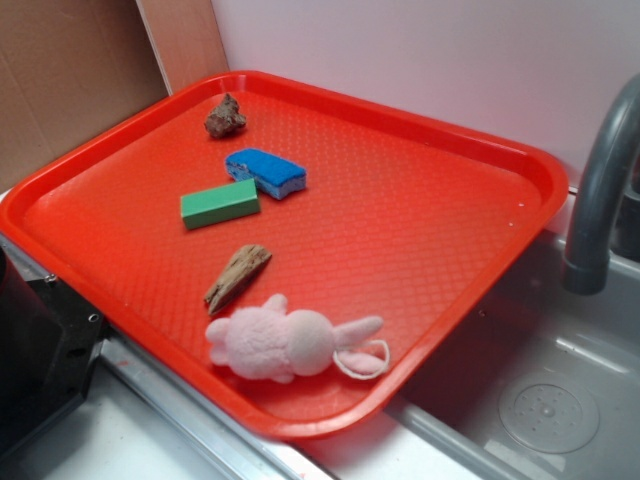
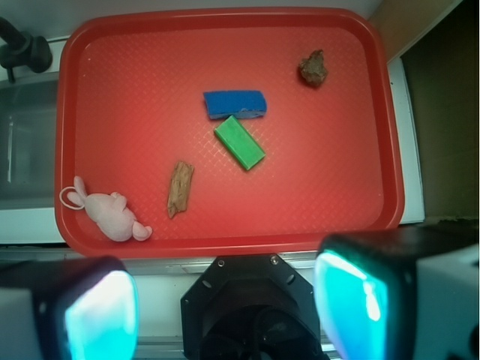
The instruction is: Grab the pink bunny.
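The pink bunny (image 1: 285, 342) lies on its side at the near edge of the red tray (image 1: 440, 230), ears and white loop pointing right. In the wrist view the pink bunny (image 2: 111, 213) sits at the tray's (image 2: 135, 90) lower left corner. My gripper (image 2: 225, 307) is open, its two fingers wide apart with nothing between them. It hangs high above the tray's near edge, well apart from the bunny. The gripper does not show in the exterior view.
On the tray lie a wood chip (image 1: 238, 277), a green block (image 1: 219, 203), a blue sponge (image 1: 266, 172) and a brown rock (image 1: 225, 116). A grey faucet (image 1: 600, 190) and a sink basin (image 1: 540, 400) are to the right. The robot's black base (image 2: 251, 307) is below the tray.
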`<state>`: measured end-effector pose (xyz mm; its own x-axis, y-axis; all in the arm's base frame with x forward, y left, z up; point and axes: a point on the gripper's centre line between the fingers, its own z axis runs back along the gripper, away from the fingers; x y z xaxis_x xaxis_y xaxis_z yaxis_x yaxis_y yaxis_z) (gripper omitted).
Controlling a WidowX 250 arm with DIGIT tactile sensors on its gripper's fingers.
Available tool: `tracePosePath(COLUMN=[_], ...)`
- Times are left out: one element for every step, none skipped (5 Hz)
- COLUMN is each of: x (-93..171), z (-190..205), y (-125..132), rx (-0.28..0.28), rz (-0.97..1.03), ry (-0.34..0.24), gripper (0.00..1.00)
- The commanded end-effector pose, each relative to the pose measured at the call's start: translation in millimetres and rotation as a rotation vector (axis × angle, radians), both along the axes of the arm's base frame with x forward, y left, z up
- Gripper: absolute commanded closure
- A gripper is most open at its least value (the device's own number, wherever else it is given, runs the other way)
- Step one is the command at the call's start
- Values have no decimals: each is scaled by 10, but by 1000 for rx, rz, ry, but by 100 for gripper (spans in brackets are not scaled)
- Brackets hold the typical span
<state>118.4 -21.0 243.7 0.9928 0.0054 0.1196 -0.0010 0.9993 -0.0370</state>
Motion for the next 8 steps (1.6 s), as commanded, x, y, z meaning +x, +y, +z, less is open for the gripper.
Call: tracePosePath(x=[0, -58, -46, -46, -46, -46, -108, -119], z=[0, -392, -757, -757, -757, -757, -1257, -1626], y=[0, -448, -859, -859, -859, -859, -988, -1056], rx=[0, -43, -89, -89, -89, -89, -99, -124], rz=[0, -251, -497, -497, -497, -497, -608, -658], ry=[0, -26, 35, 35, 35, 35, 19, 18], gripper=[0, 0, 0, 0, 0, 0, 0, 0])
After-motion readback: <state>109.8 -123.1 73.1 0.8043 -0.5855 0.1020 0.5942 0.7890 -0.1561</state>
